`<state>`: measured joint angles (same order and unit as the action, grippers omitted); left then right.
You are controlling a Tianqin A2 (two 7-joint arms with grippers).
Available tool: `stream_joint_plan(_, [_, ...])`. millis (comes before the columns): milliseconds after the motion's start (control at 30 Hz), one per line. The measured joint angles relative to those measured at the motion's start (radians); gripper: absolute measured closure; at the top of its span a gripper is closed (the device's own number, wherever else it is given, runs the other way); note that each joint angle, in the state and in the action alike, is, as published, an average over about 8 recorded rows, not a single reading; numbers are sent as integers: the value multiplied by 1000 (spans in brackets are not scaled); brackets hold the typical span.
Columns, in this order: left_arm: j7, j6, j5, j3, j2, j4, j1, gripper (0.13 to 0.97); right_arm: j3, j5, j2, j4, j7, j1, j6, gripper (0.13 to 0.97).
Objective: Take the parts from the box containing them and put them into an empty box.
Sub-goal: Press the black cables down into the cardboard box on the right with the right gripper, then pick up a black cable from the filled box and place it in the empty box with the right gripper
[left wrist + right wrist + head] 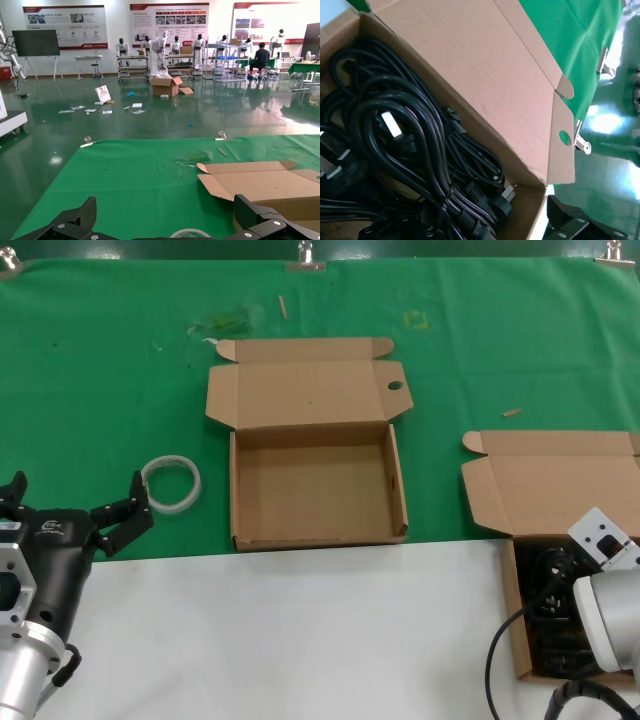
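head overhead; wrists low, probably box-close

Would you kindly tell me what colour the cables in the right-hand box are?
The cables are black, seen best in the right wrist view.

Two boxes [318, 490] [560, 490], one ring [171, 483]

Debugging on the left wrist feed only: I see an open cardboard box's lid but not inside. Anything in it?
Observer: No. In the head view the centre box is empty, bare cardboard floor.
Operator: Where are the cables then?
Observer: Black power cables fill a second open box at the right of the table.
Operator: Which arm is on them?
Observer: The right arm hangs over the cable box, its wrist camera looking straight in. The left gripper waits open at the near left.
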<state>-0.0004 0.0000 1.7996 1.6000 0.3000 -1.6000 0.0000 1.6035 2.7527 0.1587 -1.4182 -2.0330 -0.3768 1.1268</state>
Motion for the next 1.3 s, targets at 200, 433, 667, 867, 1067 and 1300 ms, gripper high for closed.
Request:
stream_joint_plan(200, [0,0,0,0,0,0,0,132,-16,0,-16,-4,-12,8,-10,396])
stream_joint_plan(433, [0,0,0,0,0,0,0,132,-43,0,-33,-13,-31,21,-22,470])
stream_joint_plan(667, [0,0,0,0,0,0,0,132,-64,0,-47,-21,-46,29,-30,632])
stream_joint_plan(867, [0,0,0,0,0,0,0,132,-67,0,-59,-27,-51,30,-33,762])
stream_joint_plan(1067, [0,0,0,0,0,0,0,132,-54,0,-65,-39,-53,27,-28,836])
stream_joint_plan(1300, [0,0,0,0,0,0,0,132,-25,0,-65,-64,-53,17,-15,891])
